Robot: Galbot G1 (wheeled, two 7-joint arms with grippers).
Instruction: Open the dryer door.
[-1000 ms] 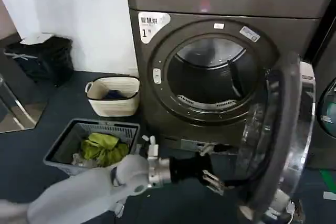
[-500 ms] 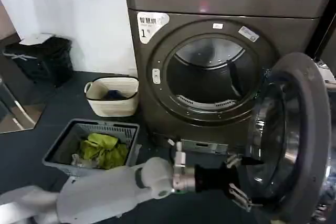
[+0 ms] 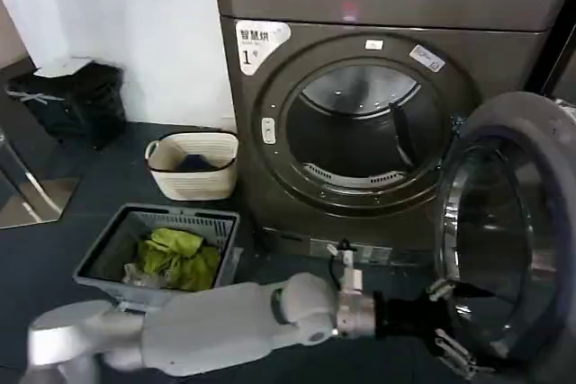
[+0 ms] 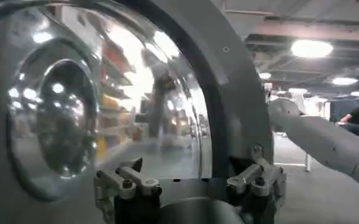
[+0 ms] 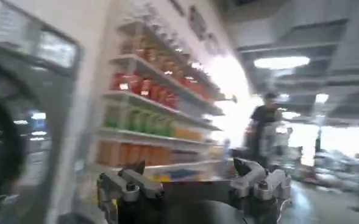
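Flanking dryer door point(image 3: 517, 231): baskets point(image 3: 193, 164), left tool point(image 3: 450, 330).

The left arm reaches low and far forward, wrist straight, its left gripper point(image 3: 453, 323) spread wide with one finger point(image 4: 128, 180) on each side of an empty gap. The right gripper point(image 5: 194, 185) likewise holds its fingers point(image 5: 256, 180) parted, nothing between them.

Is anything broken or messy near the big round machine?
Nothing looks broken or spilled. The dryer door is swung wide open, with the left gripper open at its lower edge. Green laundry lies crumpled in the grey basket on the floor.
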